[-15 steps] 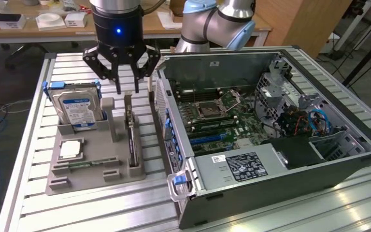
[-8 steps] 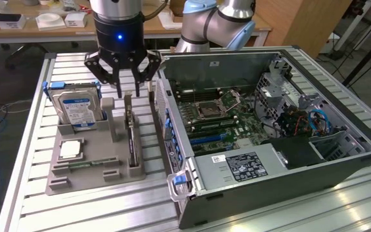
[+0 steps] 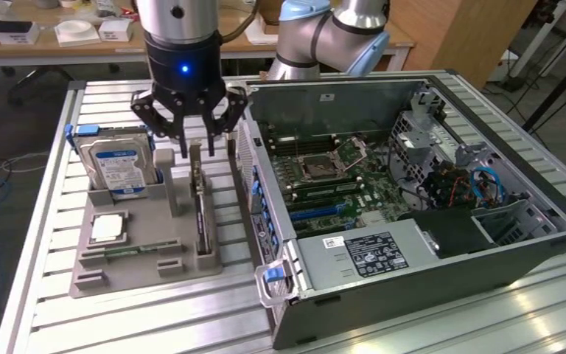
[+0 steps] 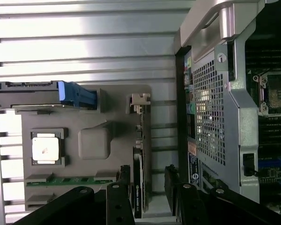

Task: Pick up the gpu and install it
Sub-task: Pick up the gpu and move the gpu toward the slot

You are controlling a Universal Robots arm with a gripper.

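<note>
The claw (image 3: 201,144) hangs partly open right over the graphics card (image 3: 200,214) in the gray tray (image 3: 130,274); I'd straddle it evenly before squeezing.

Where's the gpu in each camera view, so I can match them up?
Exterior view: the gpu stands on edge in the gray holder, directly under the open gripper.
Wrist view: the gpu is the dark card between the gripper fingers.
Shared landmark: the hard drive with blue rails.
</note>
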